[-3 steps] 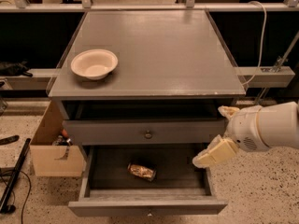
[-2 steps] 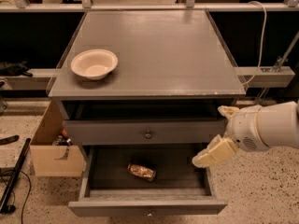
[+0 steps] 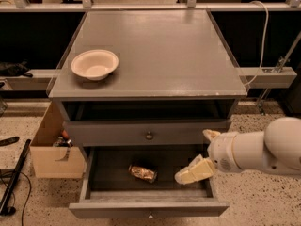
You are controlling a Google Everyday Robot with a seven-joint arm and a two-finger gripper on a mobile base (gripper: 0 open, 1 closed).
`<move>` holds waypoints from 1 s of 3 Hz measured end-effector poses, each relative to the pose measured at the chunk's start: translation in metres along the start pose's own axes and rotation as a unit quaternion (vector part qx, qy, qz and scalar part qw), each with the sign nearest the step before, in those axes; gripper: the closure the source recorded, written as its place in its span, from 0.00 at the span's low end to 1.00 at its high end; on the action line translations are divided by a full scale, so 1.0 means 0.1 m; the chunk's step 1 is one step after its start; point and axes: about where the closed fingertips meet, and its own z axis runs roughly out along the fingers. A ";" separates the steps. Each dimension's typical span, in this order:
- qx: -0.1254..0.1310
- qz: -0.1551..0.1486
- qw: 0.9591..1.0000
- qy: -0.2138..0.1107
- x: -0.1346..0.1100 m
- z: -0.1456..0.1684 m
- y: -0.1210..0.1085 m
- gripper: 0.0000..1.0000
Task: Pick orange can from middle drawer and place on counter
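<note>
The orange can (image 3: 143, 173) lies on its side on the dark floor of the open middle drawer (image 3: 94, 197), left of centre. My gripper (image 3: 202, 154) is at the drawer's right side, above its right wall, about a hand's width to the right of the can. Its two cream fingers (image 3: 193, 173) are spread apart with nothing between them. The white arm comes in from the right edge. The grey counter (image 3: 160, 46) is the cabinet's top.
A cream bowl (image 3: 94, 64) sits on the counter's front left. A closed drawer with a round knob (image 3: 149, 135) is above the open one. A cardboard box (image 3: 51, 149) stands on the floor to the left of the cabinet. A white cable (image 3: 263, 32) hangs at the right.
My gripper has moved down and to the left, closer to the open drawer and the can. The can and the bowl have not moved.
</note>
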 end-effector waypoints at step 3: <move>-0.039 0.068 0.997 -0.010 0.57 1.05 0.17 0.00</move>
